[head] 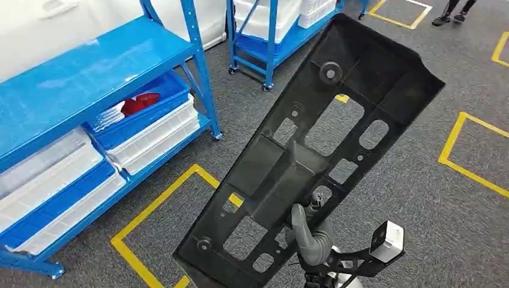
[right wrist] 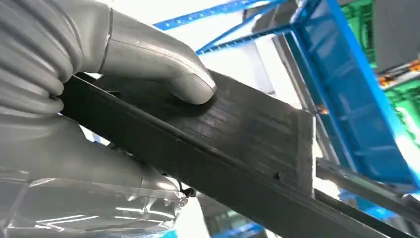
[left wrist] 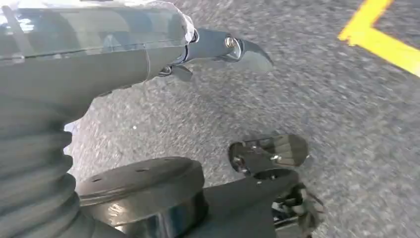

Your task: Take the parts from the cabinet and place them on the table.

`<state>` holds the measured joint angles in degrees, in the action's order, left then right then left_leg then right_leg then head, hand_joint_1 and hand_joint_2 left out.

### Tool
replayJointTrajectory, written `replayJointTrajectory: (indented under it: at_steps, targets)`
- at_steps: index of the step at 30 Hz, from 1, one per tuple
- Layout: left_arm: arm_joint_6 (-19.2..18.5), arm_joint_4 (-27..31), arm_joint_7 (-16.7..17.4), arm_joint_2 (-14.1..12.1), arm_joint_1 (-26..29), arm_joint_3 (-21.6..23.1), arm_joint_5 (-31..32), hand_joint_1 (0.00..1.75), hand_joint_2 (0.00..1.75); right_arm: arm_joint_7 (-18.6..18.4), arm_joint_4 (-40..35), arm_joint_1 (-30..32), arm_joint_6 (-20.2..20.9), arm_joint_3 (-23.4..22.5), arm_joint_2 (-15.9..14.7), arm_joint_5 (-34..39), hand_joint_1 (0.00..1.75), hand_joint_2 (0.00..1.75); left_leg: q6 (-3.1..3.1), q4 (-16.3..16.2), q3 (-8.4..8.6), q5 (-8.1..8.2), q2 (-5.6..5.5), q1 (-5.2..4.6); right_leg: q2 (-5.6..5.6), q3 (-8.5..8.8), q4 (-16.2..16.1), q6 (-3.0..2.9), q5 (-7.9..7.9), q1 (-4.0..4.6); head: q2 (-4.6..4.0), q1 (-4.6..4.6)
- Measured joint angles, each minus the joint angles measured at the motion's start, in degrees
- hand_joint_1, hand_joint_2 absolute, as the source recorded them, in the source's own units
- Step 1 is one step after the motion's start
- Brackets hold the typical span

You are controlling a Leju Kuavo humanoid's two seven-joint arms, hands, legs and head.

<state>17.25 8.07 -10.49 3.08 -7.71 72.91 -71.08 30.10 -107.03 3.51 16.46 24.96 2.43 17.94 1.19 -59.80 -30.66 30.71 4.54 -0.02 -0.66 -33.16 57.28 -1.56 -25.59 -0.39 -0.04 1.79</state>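
The right hand (head: 312,237) sits at the bottom centre of the head view, its grey thumb rising against the lower end of a large black plastic panel (head: 318,138). In the right wrist view the same hand (right wrist: 99,99) has its fingers (right wrist: 190,87) clamped on the panel (right wrist: 237,148), the thumb pressed flat on the ribbed dark face and the rest of the hand under the edge.

The panel runs diagonally from the lower centre of the head view to the upper right, tilted, held in the air over the grey carpet floor (head: 420,204). It has several rectangular and oval cut-outs and a round knob near its upper end.

At the left of the head view stands a blue shelf rack (head: 90,72) holding white trays and blue bins (head: 144,117), one with something red in it. A second blue rack (head: 270,42) stands at the upper centre. Yellow tape lines (head: 456,150) mark the floor.

In the left wrist view the left hand (left wrist: 218,47) hangs over the carpet, holding nothing; whether its fingers are spread or curled I cannot tell.
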Motion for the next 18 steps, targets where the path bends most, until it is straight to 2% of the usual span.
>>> replayJointTrajectory:
  at_steps: [1, 2, 3, 4, 5, 6, 7, 8, 9, 12, 13, 14, 15, 16, 17, 18]
  targets:
    - [0.0, 0.0, 0.0, 0.0, 0.0, 0.0, 0.0, 0.00, 1.75, 0.0, 0.0, 0.0, 0.0, 0.0, 0.0, 0.0, 1.75, 1.75, 0.24, -5.3, -2.31, 2.97, -1.98, 0.23, 0.73, -0.13, 0.0, -0.15, 0.09, -0.01, 0.00, 0.02]
    - [0.1, 0.0, 0.0, 0.0, 0.2, 0.0, 0.0, 0.00, 1.75, -0.1, 0.0, 0.0, 0.0, -0.1, 0.0, 0.0, 1.75, 1.75, 0.40, -10.2, -4.57, 5.02, -3.01, 0.39, 1.37, -0.22, 0.0, -0.20, 0.12, 0.03, 0.00, 0.02]
    - [0.1, 0.0, 0.2, 0.0, 0.4, 0.0, -0.1, 0.00, 1.75, -0.3, 0.0, 0.0, -0.1, -0.1, 0.0, 0.1, 1.75, 1.75, 0.48, -13.8, -6.30, 5.86, -3.47, 0.42, 2.20, -0.30, 0.1, -0.22, 0.14, 0.04, 0.00, 0.02]
    - [0.1, 0.0, 0.3, 0.0, 0.7, 0.0, -0.1, 0.00, 1.75, -0.3, 0.0, 0.0, -0.1, -0.1, 0.0, 0.1, 1.75, 1.75, 0.48, -14.4, -6.64, 5.13, -3.73, 0.45, 3.14, -0.28, 0.1, -0.20, 0.16, 0.03, 0.00, 0.02]
    - [0.1, 0.0, 0.4, 0.0, 0.8, 0.0, -0.1, 0.00, 1.75, -0.4, 0.0, 0.1, -0.1, -0.1, 0.0, 0.1, 1.75, 1.75, 0.43, -12.2, -5.71, 3.15, -3.98, 0.52, 4.00, -0.23, 0.2, -0.14, 0.19, 0.02, 0.00, 0.02]
    - [0.2, 0.0, 0.3, 0.0, 0.7, 0.0, -0.2, 0.00, 1.75, -0.4, 0.0, 0.0, -0.1, -0.1, 0.0, 0.2, 1.75, 1.75, 0.34, -8.1, -3.91, 0.54, -4.29, 0.64, 4.82, -0.16, 0.3, -0.09, 0.18, 0.02, 0.00, 0.02]
    - [0.2, 0.0, 0.3, 0.0, 0.7, 0.0, -0.2, 0.00, 1.75, -0.4, 0.0, 0.0, -0.1, -0.1, 0.0, 0.2, 1.75, 1.75, 0.28, -2.9, -1.57, -2.27, -5.36, 0.81, 5.59, -0.09, 0.4, 0.07, 0.12, 0.01, 0.00, 0.02]
    - [0.2, 0.0, 0.3, 0.0, 0.7, 0.0, -0.2, 0.00, 1.75, -0.4, 0.0, 0.1, -0.1, -0.1, 0.0, 0.2, 1.75, 1.75, 0.12, 0.9, -0.16, -3.34, -8.37, 1.13, 6.17, -0.26, 0.5, 0.30, 0.09, -0.06, 0.00, 0.02]
    - [0.2, 0.0, 0.3, 0.0, 0.6, 0.0, -0.2, 0.00, 1.75, -0.4, 0.0, -0.1, 0.0, -0.1, 0.0, 0.2, 1.75, 1.75, -0.10, 2.2, 0.36, -2.84, -10.09, 1.29, 6.87, -0.76, 1.1, 0.78, 0.14, 0.23, 0.00, 0.02]
    - [0.2, 0.0, 0.0, 0.0, 0.6, 0.0, -0.4, 0.00, 1.75, -0.4, 0.0, 0.2, 0.1, -0.5, 0.0, 0.3, 1.75, 1.75, -1.05, 2.1, 0.29, -2.60, -8.43, 0.71, 8.86, -1.68, 0.7, 2.11, 0.89, -0.41, 0.00, 0.02]
    - [0.2, 0.0, -0.2, 0.1, 0.6, 0.0, -0.4, 0.00, 1.75, -0.3, 0.0, 0.2, 0.1, -0.7, 0.0, 0.4, 1.75, 1.75, -1.71, 2.8, 0.37, -3.05, -7.50, 1.37, 9.09, -1.85, 0.9, 2.50, 0.83, -0.13, 0.00, 0.02]
    - [0.2, 0.0, -0.3, 0.0, 0.4, 0.0, -0.4, 0.00, 1.75, -0.2, 0.0, 0.3, 0.1, -1.0, 0.0, 0.5, 1.75, 1.75, -2.03, 2.9, 0.46, -3.23, -6.77, 1.21, 5.29, -2.28, 1.9, 2.63, 0.02, 0.09, 0.00, 0.00]
    - [0.2, 0.0, -0.4, 0.0, 0.3, 0.0, -0.3, 0.00, 1.75, -0.2, 0.0, 0.1, 0.1, -1.1, 0.0, 0.5, 1.75, 1.75, -2.46, 2.9, 0.38, -3.21, -6.00, 1.10, 2.79, -3.68, 5.0, 2.70, -2.03, 0.14, 0.00, 0.00]
    - [0.2, 0.0, -0.3, 0.0, 0.4, 0.0, -0.2, 0.00, 1.75, -0.2, 0.1, 0.0, 0.1, -1.3, 0.0, 0.6, 1.75, 1.75, -2.55, 2.9, 0.36, -3.15, -5.18, 0.89, 1.76, -5.82, 9.6, 2.85, -4.41, 0.05, 0.00, 0.00]
    - [0.1, 0.0, -0.3, 0.0, 0.5, 0.1, -0.2, 0.00, 1.75, -0.2, 0.1, 0.1, 0.1, -1.4, 0.0, 0.6, 1.75, 1.75, -2.64, 2.8, 0.35, -3.08, -4.24, 0.72, 1.32, -7.97, 14.2, 2.96, -6.38, -0.04, 0.00, 0.00]
    - [0.1, 0.0, -0.3, 0.0, 0.6, 0.1, -0.2, 0.00, 1.75, -0.2, 0.2, 0.1, 0.1, -1.6, 0.0, 0.6, 1.75, 1.75, -2.72, 2.8, 0.29, -3.02, -3.23, 0.60, 1.15, -9.76, 18.0, 3.02, -7.51, -0.08, 0.00, 0.00]
